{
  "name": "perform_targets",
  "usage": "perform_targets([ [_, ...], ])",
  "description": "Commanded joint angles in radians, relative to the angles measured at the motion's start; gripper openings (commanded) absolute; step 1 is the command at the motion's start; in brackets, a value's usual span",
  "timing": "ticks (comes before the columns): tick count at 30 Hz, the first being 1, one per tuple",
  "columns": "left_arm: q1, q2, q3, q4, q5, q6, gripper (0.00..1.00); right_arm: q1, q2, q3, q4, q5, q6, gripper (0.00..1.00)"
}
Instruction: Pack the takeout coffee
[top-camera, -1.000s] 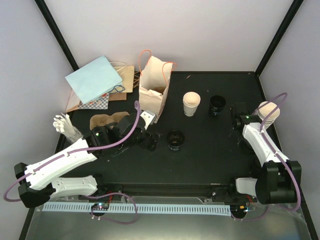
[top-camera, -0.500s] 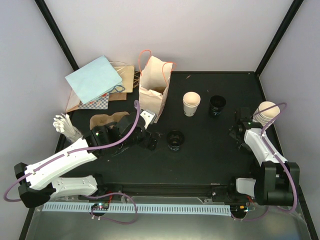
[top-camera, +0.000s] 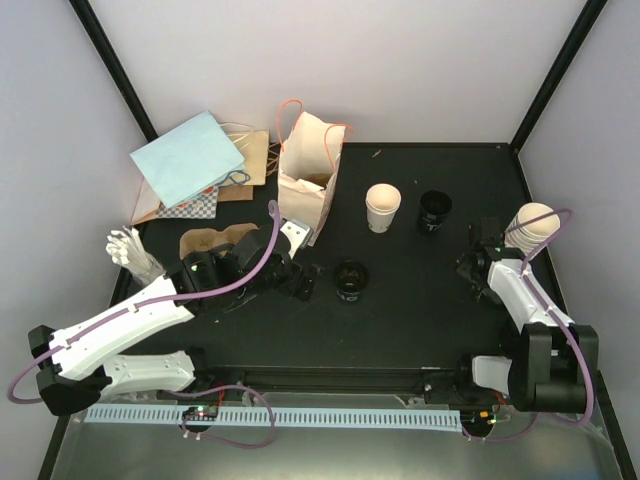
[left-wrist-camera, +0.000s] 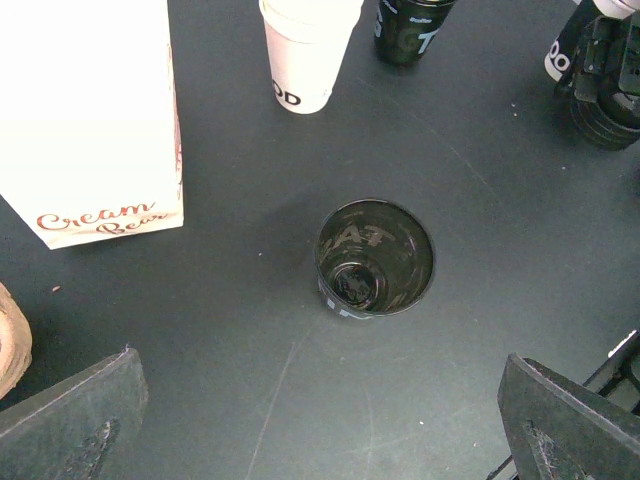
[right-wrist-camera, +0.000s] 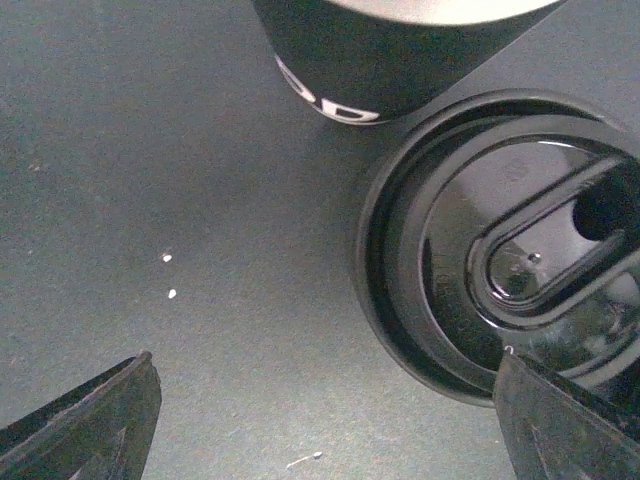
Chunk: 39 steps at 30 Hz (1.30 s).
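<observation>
- My left gripper (left-wrist-camera: 318, 365) hangs high over the black table (left-wrist-camera: 200, 300) with its jaws spread wide and nothing between them. Only the two dark finger ends show, cut off at the bottom corners of the left wrist view.
- Just ahead of it an open black cup (left-wrist-camera: 376, 257) stands upright, apart from both fingers. The pale lettering on its inner wall is too dim to read whole.
- The white cup (top-camera: 383, 207) stands upright mid-table, right of the paper bag (top-camera: 308, 170) and left of a second black cup (top-camera: 435, 212). Its top shows cream from above, and the left wrist view crops its rim.
- My right gripper (right-wrist-camera: 322, 362) is likewise parted and empty, its fingers cropped at the lower corners. From overhead its jaws are lost under the arm.
- A black lid (right-wrist-camera: 450, 250) lies flat on the table at the right of the right wrist view and runs off the frame edge. It sits ahead of the right-hand finger, and I cannot tell whether they touch.
- Beyond the lid a dark cup (right-wrist-camera: 380, 50) marked with the letters "OD" is sliced off by the top edge. I cannot tell what sits above it.
- A stack of cream cups (top-camera: 535, 222) stands at the table's right edge, just beside my right arm.
- The brown pulp tray (top-camera: 205, 243) lies partly hidden behind my left arm.
</observation>
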Motion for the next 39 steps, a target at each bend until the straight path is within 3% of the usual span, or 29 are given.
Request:
perform_targets([
  [1,0.005,-0.014,0.036,-0.007,0.007,-0.001,0.99,-0.005,-0.014,-0.034,0.013,-0.143,-0.004,0.93],
  [18,0.004,-0.007,0.020,0.008,0.007,-0.002,0.99,0.043,-0.181,-0.024,-0.005,-0.463,-0.085,0.91],
  [20,0.005,-0.009,0.017,0.010,0.007,-0.005,0.99,0.043,-0.190,0.006,-0.056,-0.390,-0.081,0.91],
  [24,0.005,-0.016,0.012,0.013,0.010,-0.008,0.99,0.042,-0.178,0.061,-0.175,-0.026,0.009,0.91],
  [27,0.005,-0.025,0.009,0.013,0.009,-0.007,0.99,0.041,-0.136,0.096,-0.247,0.144,0.111,0.87],
  [34,0.005,-0.035,0.009,0.005,0.007,0.005,0.99,0.040,-0.030,0.150,-0.300,0.356,0.213,0.89],
  [39,0.005,-0.041,0.002,0.008,0.002,0.006,0.99,0.024,-0.014,0.156,-0.278,0.383,0.190,0.92],
])
